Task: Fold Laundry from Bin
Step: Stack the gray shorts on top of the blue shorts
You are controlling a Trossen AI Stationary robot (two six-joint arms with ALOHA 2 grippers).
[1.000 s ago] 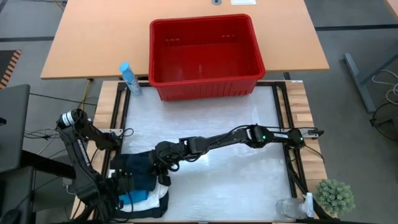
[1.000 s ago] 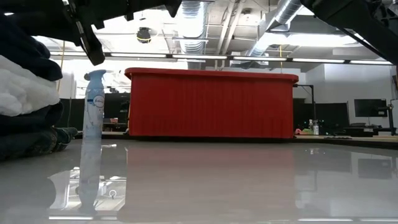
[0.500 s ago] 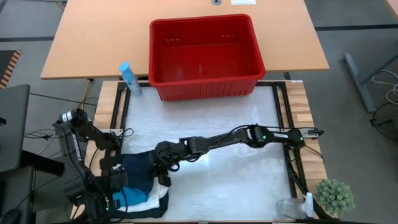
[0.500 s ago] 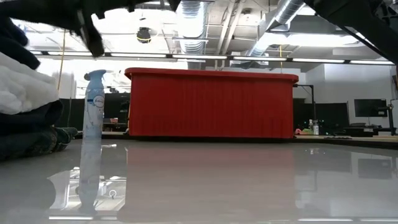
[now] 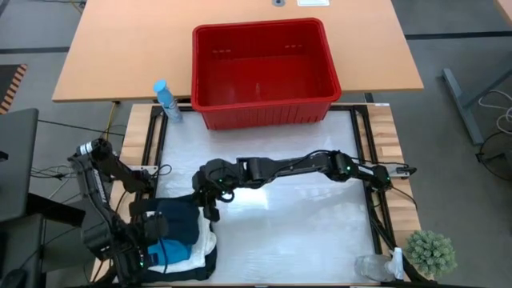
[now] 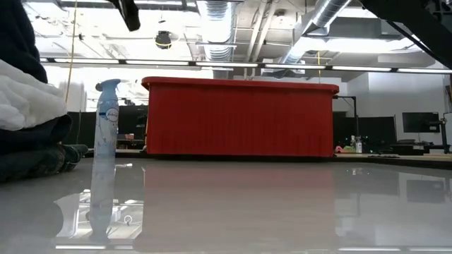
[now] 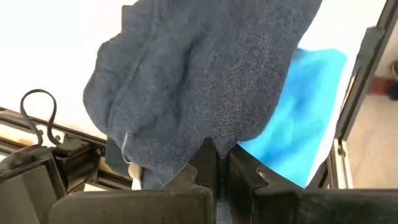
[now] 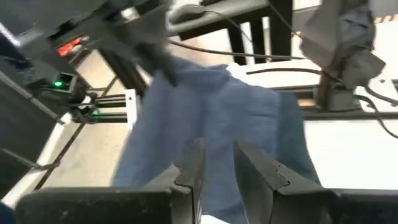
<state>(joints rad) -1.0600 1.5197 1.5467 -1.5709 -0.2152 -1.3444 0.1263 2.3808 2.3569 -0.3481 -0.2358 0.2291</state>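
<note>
1. High view: the laundry (image 5: 180, 236) lies stacked at lower left; the bin (image 5: 262, 70) sits at upper centre, showing only its bare floor. The left gripper (image 5: 142, 258) is at the stack's lower-left edge, nearer than the right gripper (image 5: 210, 203), which hovers at its upper-right corner.
2. Low view: the stack fills the left edge.
3. Left wrist view: jaws are clamped on the dark garment (image 7: 186, 93), which extends up the frame.
4. Right wrist view: fingers (image 8: 193, 171) stand slightly parted, holding nothing.
</note>
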